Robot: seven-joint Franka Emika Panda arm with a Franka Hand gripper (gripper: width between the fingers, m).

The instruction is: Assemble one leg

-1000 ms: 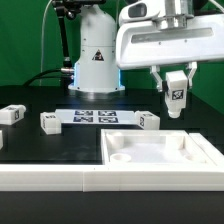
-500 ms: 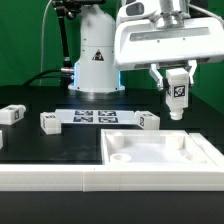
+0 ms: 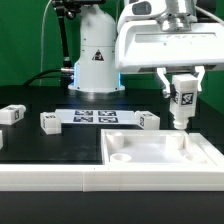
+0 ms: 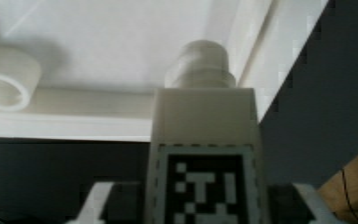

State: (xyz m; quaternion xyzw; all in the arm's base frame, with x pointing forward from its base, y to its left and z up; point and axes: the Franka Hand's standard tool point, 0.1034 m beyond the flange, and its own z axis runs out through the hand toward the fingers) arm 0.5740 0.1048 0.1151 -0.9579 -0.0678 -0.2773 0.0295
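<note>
1. Change: over the last second the tool (image 3: 183, 88) has carried the leg (image 3: 182, 108) a little toward the exterior view's right and slightly lower. The leg has also turned a little but is still tilted.
2. Tool state: it is clamped on the leg's upper part, one finger on either side, tag face outward.
3. Position of the leg: clear of the counter (image 3: 60, 145), with its lower end just above the far corner of the white panel (image 3: 160, 152) on the exterior view's right. The wrist view shows the rounded tip (image 4: 197, 60) over the panel's recessed inner edge. I cannot tell whether it touches.
4. Meaning: in my judgement, transport is nearly over and alignment for insertion is under way. The leg is not yet seated.
5. Other items: four loose posts (image 3: 50, 121) lie untouched on the counter near the marker board (image 3: 95, 116).
6. Markings: there is no brand or legible writing. The leg, posts and marker board carry only black-and-white square tags. A small sticker on the arm's base (image 3: 95, 55) is too small to read.
</note>
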